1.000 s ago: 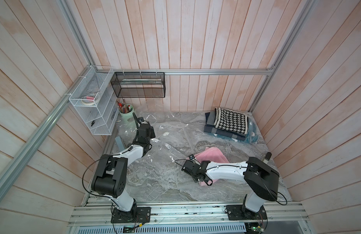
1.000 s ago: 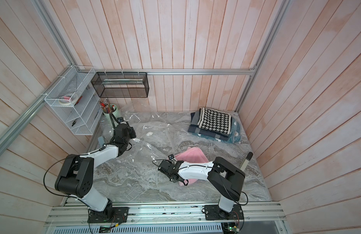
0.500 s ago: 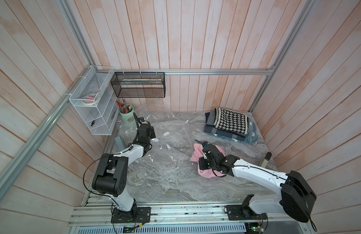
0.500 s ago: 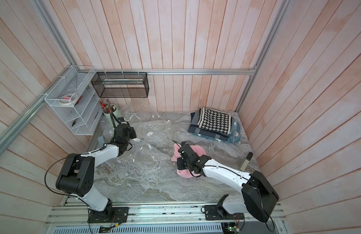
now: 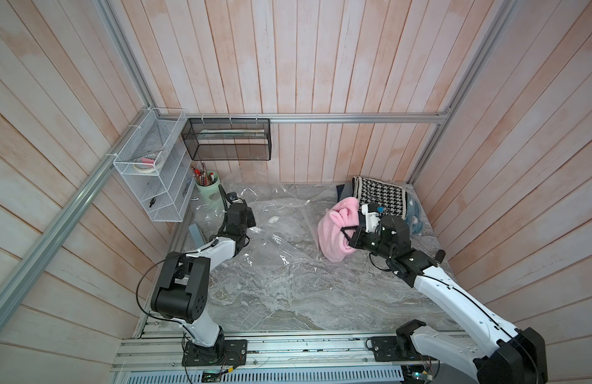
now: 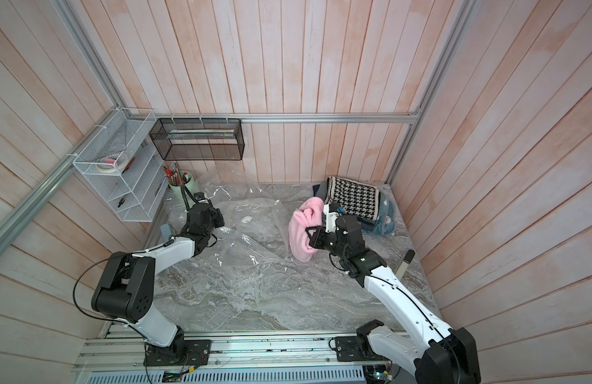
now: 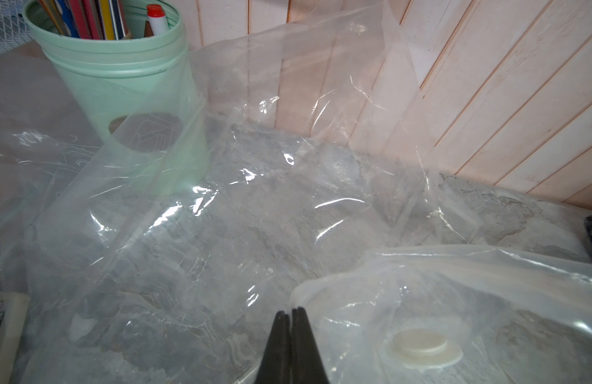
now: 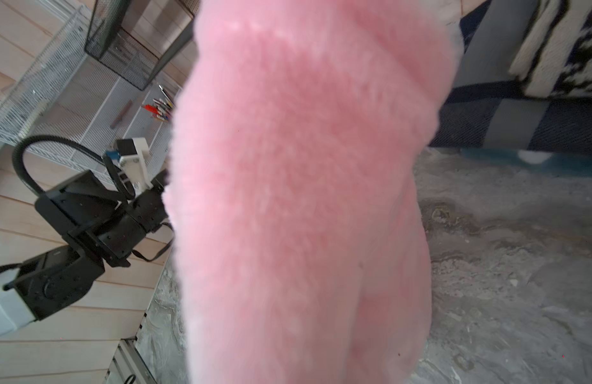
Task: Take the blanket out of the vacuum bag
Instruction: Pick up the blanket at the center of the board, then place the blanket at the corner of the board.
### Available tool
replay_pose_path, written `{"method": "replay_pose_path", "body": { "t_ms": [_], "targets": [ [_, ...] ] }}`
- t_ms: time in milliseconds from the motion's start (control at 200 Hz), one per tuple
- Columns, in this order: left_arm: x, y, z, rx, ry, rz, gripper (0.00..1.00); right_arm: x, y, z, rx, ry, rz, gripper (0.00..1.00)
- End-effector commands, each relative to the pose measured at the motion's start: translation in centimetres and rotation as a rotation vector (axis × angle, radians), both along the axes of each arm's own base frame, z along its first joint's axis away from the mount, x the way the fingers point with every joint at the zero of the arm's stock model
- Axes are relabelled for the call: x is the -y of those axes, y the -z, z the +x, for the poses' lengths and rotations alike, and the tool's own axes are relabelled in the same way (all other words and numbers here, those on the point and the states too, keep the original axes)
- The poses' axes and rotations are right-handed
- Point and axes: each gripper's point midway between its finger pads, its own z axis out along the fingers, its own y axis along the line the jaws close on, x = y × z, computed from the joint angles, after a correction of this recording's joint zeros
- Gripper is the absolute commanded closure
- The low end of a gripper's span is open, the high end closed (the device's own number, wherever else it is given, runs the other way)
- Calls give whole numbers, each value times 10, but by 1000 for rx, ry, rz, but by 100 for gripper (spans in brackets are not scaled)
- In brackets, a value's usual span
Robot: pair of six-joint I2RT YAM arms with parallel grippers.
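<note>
Diagonally outstretched right arm [image 5: 454, 296], right pincer [image 5: 347, 233] tight on blanket [image 5: 332, 226]; left pincer [image 7: 290, 313] shut and empty above vacuum bag [image 7: 454, 289].

The left arm [image 5: 218, 247] folds at a big black elbow close to its base, then runs its white forearm low toward the back left corner, wrist about level. The left gripper [image 7: 291, 312] has its two black fingers pressed tight together, the tips empty above the vacuum bag [image 7: 420, 282]. The right arm [image 5: 450, 296] stretches long and diagonal from the front right, forearm raised, wrist turned in toward the middle. The right gripper [image 5: 347, 232] is held aloft, its jaws clamped on the pink blanket [image 5: 331, 241], which hangs from them.
</note>
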Motion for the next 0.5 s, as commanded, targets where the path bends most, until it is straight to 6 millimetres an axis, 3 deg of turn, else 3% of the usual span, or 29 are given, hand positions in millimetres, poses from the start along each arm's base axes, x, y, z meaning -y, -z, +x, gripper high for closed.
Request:
{"method": "replay_pose_path", "body": {
  "t_ms": [0,495],
  "targets": [
    [1,-13,4,42,4,-25,100,10,-57,12,134,-8,106,100],
    [3,-12,2,39,15,-31,100,139,-141,54,347,317,97,100]
  ]
}}
